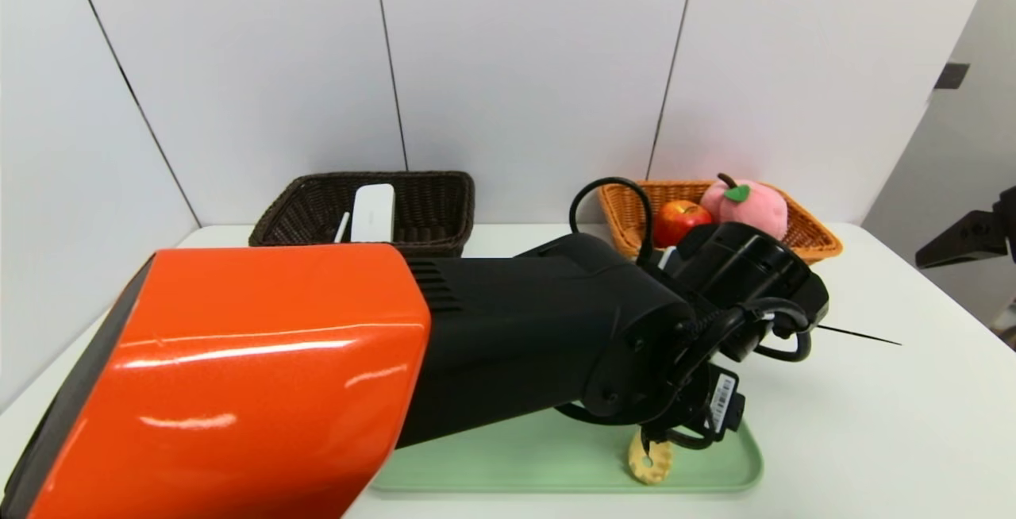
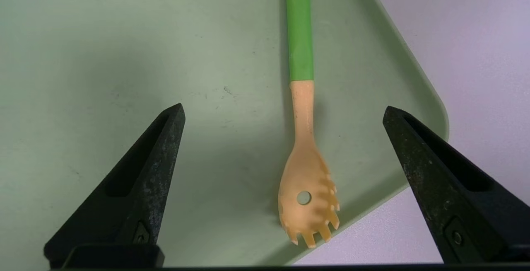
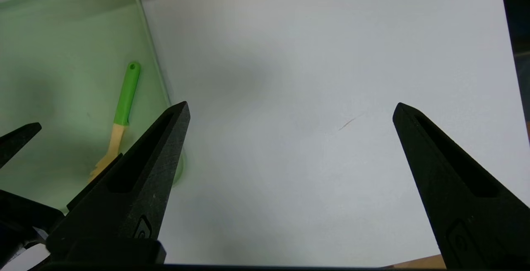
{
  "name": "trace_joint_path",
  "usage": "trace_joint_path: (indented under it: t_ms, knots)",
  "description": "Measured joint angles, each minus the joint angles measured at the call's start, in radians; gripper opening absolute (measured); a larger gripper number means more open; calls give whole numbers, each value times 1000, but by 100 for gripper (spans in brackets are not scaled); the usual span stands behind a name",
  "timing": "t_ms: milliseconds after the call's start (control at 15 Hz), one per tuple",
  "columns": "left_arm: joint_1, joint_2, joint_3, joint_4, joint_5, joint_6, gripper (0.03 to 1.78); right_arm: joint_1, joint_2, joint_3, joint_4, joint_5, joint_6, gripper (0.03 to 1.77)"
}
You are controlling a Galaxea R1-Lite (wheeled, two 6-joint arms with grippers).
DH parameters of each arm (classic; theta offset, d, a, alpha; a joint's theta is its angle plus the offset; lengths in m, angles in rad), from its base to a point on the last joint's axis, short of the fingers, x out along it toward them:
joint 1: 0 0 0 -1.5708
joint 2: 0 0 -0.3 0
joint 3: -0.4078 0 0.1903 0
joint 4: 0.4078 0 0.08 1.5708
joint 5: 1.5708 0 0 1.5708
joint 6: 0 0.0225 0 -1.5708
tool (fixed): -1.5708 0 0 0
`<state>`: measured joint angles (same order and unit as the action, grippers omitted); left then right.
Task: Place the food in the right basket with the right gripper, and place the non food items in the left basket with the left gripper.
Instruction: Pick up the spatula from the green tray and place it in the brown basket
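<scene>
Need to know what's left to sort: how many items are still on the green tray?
1: a pasta fork lying near the tray's corner, below the open left gripper. In the head view the left arm covers much of the tray, so more may be hidden.

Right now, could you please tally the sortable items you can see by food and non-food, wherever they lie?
Food: 2, the red apple and the pink plush peach, both in the orange wicker basket.
Non-food: 3, the white device and the thin white stick in the dark wicker basket, and the green-handled pasta fork on the green tray.
Total: 5
</scene>
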<state>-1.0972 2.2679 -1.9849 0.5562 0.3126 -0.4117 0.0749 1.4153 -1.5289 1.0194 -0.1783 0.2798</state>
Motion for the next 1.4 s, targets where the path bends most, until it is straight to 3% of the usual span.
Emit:
trace_joint_path:
  t_ms: [533, 1400]
  knots:
    - [-3, 47, -1, -43, 34, -21, 169, -9, -7, 9, 0, -6, -1, 169]
    - [-3, 105, -1, -56, 34, -41, 169, -11, -11, 43, -1, -6, 0, 170]
